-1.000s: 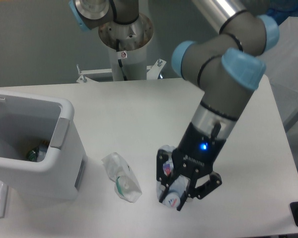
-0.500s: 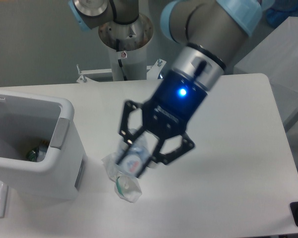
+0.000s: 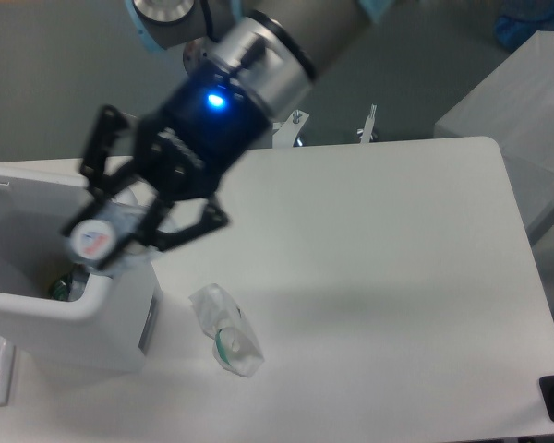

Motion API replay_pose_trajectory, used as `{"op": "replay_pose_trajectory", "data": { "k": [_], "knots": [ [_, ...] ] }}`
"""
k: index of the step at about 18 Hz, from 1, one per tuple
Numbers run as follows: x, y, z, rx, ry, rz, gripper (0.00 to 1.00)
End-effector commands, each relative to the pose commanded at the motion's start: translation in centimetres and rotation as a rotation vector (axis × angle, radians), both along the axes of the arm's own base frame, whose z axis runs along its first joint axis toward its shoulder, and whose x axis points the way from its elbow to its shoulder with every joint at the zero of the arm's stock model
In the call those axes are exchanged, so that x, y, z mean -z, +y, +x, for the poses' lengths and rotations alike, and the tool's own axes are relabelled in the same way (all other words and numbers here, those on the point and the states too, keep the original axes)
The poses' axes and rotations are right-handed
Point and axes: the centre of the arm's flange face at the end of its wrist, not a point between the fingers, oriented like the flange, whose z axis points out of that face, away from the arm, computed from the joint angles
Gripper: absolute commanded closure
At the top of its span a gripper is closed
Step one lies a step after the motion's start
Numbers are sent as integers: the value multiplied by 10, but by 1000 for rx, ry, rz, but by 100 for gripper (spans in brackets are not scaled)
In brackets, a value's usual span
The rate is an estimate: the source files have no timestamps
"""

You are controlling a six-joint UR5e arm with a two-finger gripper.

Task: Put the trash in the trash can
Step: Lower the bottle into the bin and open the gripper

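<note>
At the far left stands the boxy white plastic bin with rounded corners [image 3: 37, 309], its open top facing up and a grey panel on its right-hand wall. Something dark and greenish lies at the bottom of the bin, too small to make out. Above the bin's right rim hangs the black two-finger hand [image 3: 120, 226], its fingers clamped on the clear crushed plastic water bottle with the blue-and-red label [image 3: 100, 242]. The bottle is held off the surface, its label end turned toward the camera, overlapping the bin's right edge and part of the opening. A blue light glows on the wrist just above the hand, and the grey arm with pale blue joint caps runs up and to the right out of the top of the view.

To the right of the bin, lying on the white surface [image 3: 397, 277], is the crumpled clear plastic wrapper with a green piece inside [image 3: 226, 330]. It lies near the bin's lower right corner but apart from it, and well below the hand.
</note>
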Motion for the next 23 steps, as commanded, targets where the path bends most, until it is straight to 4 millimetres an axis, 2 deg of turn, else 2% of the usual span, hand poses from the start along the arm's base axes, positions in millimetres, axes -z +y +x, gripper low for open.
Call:
{"op": "replay_pose_trajectory", "data": {
  "k": [2,5,8,17,21,22,23],
  "knots": [
    [4,9,18,30,-5,-5,66],
    [13,16,32,55,-12,-16,66],
    [32,28,54,91,-28,-43,66],
    [110,36,49,98,-60,-91,63],
    [120,38,49,107,-56,-95,46],
    [123,37,49,105,-57,-99,38],
    [125,35,50,107,-59,-100,16]
  ]
}}
